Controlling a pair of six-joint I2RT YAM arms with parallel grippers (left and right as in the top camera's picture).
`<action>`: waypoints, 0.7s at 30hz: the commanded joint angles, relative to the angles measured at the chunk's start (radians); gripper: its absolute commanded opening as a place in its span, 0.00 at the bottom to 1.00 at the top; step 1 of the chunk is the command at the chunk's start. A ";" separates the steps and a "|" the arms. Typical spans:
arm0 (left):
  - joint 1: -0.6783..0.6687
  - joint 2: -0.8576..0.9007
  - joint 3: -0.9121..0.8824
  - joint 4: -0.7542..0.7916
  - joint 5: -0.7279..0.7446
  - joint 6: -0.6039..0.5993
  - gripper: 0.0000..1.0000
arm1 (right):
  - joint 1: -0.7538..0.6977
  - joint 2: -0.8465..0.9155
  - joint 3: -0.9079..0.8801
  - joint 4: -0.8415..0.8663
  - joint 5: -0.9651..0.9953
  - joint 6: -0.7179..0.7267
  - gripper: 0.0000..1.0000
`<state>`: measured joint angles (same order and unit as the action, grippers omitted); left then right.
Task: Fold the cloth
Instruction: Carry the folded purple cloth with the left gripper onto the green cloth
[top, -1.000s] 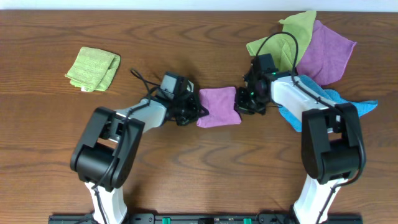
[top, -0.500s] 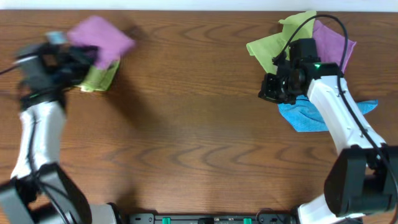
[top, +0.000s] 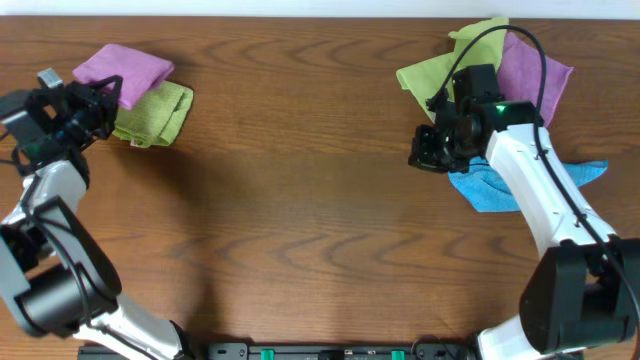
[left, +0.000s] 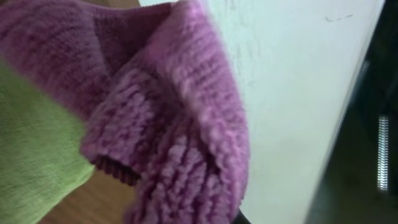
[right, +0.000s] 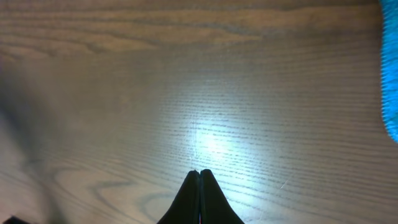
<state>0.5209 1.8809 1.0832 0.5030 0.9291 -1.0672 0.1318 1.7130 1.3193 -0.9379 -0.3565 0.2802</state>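
Observation:
A folded purple cloth (top: 125, 67) is held at the far left above a folded green cloth (top: 157, 108). My left gripper (top: 100, 97) is at the purple cloth's left edge and looks shut on it. In the left wrist view the purple cloth (left: 174, 124) fills the left and middle of the frame and hides the jaws, with the green cloth (left: 31, 143) under it. My right gripper (top: 420, 155) is shut and empty above bare wood (right: 199, 177), just left of the cloth pile.
A pile of unfolded cloths lies at the back right: a lime one (top: 445, 75), a purple one (top: 530, 85) and a blue one (top: 490, 190). The blue one shows at the right edge of the right wrist view (right: 390, 93). The table's back edge runs just behind both piles.
My left gripper carried the folded purple cloth from the table's middle to the far left and raised it above the green cloth. My right gripper pulled back toward the pile.

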 joint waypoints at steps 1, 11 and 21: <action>-0.015 0.052 0.007 0.060 -0.002 -0.097 0.06 | 0.020 -0.019 0.013 -0.009 0.018 -0.012 0.02; -0.034 0.203 0.014 0.093 -0.057 -0.043 0.06 | 0.046 -0.019 0.013 -0.007 0.020 -0.011 0.02; -0.049 0.256 0.014 0.100 0.021 -0.025 0.28 | 0.055 -0.019 0.013 -0.004 0.019 0.004 0.02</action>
<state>0.4755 2.1265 1.0832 0.6003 0.9073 -1.1107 0.1715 1.7130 1.3193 -0.9443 -0.3405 0.2806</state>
